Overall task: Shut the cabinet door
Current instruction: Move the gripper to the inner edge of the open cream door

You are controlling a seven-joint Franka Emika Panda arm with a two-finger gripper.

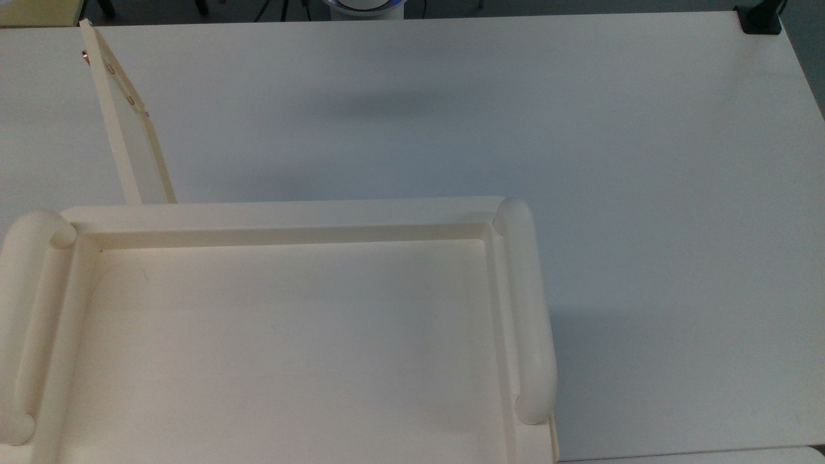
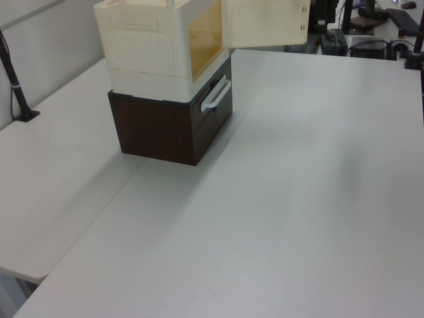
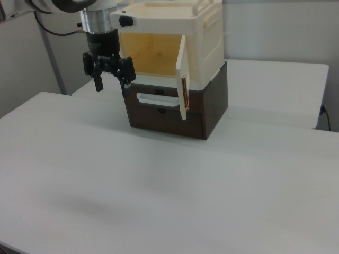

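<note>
In the right view, going left to right: the claw (image 3: 110,79) hangs above the table (image 3: 159,190) with its fingers apart and nothing between them, then the cabinet (image 3: 204,37) sits on a dark drawer unit (image 3: 212,114), likely raised there to bring its front within reach. The door (image 3: 183,76) stands swung wide open, hinged at the right view's right of the opening. It lies to the right view's right of the claw, apart from it.
</note>
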